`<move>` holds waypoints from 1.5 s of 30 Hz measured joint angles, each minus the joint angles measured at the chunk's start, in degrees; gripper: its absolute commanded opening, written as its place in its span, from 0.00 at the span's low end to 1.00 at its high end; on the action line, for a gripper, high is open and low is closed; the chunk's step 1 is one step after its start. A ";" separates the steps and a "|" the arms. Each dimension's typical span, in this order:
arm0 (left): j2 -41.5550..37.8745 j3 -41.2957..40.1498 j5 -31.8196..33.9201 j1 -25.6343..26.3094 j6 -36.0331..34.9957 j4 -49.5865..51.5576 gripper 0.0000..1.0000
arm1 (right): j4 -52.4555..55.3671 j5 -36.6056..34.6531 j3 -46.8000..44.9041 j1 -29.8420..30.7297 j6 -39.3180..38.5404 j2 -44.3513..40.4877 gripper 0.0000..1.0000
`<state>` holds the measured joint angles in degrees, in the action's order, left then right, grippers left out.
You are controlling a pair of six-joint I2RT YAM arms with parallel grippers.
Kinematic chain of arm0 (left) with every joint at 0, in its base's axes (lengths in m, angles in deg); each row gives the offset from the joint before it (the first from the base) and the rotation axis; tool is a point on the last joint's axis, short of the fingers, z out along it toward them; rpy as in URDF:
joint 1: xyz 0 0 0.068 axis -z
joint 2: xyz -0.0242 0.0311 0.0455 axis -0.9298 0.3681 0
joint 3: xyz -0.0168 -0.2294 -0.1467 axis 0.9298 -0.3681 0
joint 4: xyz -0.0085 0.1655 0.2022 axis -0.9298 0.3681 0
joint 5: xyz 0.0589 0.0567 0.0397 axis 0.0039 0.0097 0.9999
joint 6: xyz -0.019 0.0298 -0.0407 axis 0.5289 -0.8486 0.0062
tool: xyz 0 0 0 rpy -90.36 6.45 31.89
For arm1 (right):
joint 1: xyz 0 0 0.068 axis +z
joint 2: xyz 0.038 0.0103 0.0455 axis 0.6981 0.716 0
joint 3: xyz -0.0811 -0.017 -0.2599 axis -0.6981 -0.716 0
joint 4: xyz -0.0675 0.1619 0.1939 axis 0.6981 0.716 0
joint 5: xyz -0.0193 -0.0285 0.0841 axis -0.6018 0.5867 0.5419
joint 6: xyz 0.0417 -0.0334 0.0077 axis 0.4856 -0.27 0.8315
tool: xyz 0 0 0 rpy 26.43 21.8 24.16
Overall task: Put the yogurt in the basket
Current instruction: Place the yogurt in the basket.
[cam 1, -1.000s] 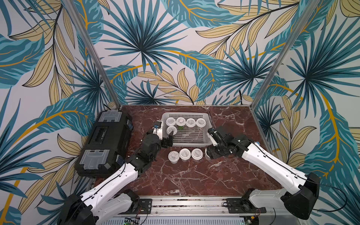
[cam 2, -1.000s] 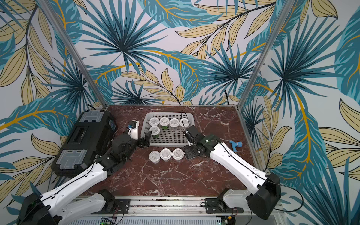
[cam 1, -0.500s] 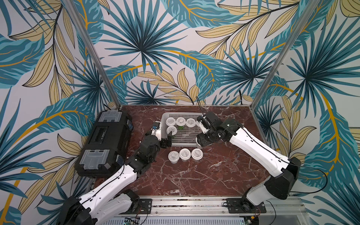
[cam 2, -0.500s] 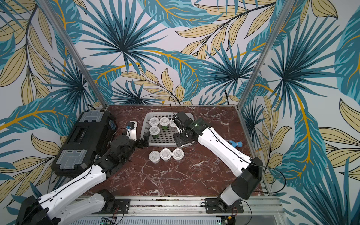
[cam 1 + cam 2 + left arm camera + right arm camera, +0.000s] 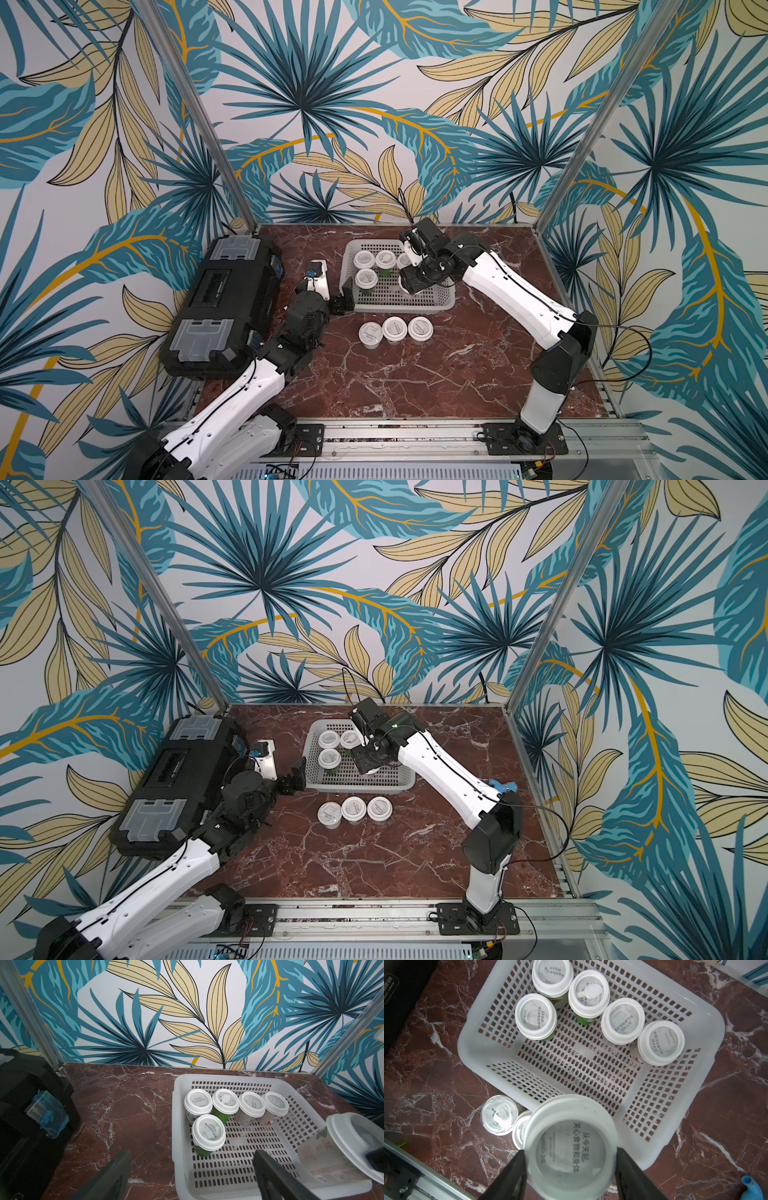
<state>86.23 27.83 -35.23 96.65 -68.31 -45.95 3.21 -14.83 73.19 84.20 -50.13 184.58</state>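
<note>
Fingers (image 5: 511, 1176) of the right gripper (image 5: 571, 1167) pinch one yogurt cup (image 5: 569, 1130), tilted, over the basket (image 5: 415, 306); the left gripper (image 5: 344, 300) hangs spread and empty beside it. Palm-leaf wallpaper (image 5: 374, 104) wraps the booth, red-brown marble tabletop (image 5: 415, 374) below, black case (image 5: 224, 307) on its left. Five cups (image 5: 208, 1132) stand inside the basket, three more cups (image 5: 395, 328) line up just in front, on the marble.

Walled in on every side by wallpaper (image 5: 299, 104): teal palm fronds and cream-yellow leaves on white. Framed by two slanting aluminium posts (image 5: 203, 124), upper left and upper right in both top views. Floored at lower centre with a red-brown marble surface (image 5: 415, 374), veined in white. Edged along the bottom by an aluminium rail (image 5: 415, 432). Lit evenly, softly.
</note>
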 measured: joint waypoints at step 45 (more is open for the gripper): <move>2.36 -0.11 -3.19 -0.57 0.33 0.02 0.96 | -2.29 -0.33 21.24 -2.08 -4.07 26.10 0.64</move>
<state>88.59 27.72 -38.42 96.08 -67.98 -45.92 0.91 -15.16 94.44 82.12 -54.20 210.67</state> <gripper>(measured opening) 0.958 0.643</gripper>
